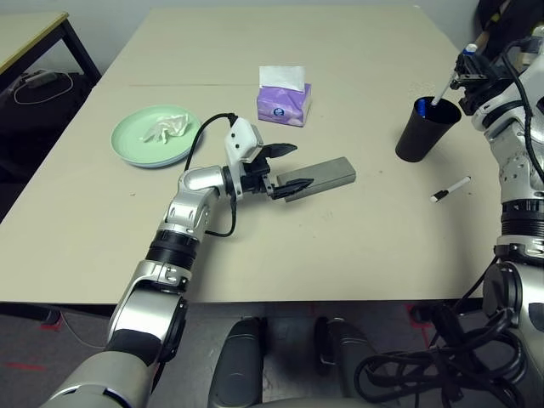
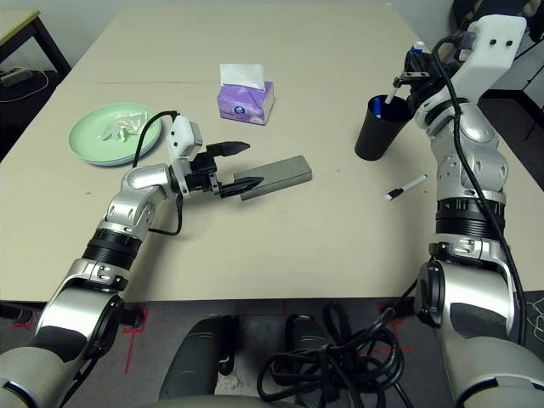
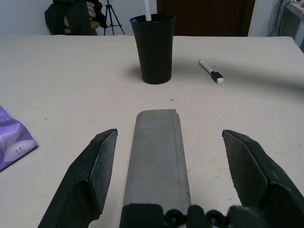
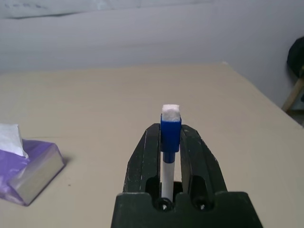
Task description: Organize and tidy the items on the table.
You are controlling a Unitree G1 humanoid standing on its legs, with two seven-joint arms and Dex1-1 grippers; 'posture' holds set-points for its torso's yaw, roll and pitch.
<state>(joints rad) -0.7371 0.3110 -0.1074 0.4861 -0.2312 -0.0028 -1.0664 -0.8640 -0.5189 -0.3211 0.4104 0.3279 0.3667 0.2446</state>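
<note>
Marker clamped over the cup, grey case between open fingers

Left eye view: has the left hand (image 1: 301, 166) wide apart at the left end of a grey oblong glasses case (image 1: 327, 178). At picture left, has crumpled white tissue (image 1: 167, 127) on stacked, round mint-green plates (image 1: 132, 140). Beyond the case, has a purple tissue pack (image 1: 284, 104) on the beige tabletop (image 1: 255, 263).

Right eye view: dips a blue-and-white marker (image 2: 392, 95) into a tall black cup (image 2: 378, 132) with something blue inside. Nearer the robot, has a black-capped white marker (image 2: 408, 187) lying down.

Left wrist view: straddles the case with fingers (image 3: 97, 166) apart, one each side.

Right wrist view: clamps the blue-and-white marker with the right hand (image 4: 170, 127).
</note>
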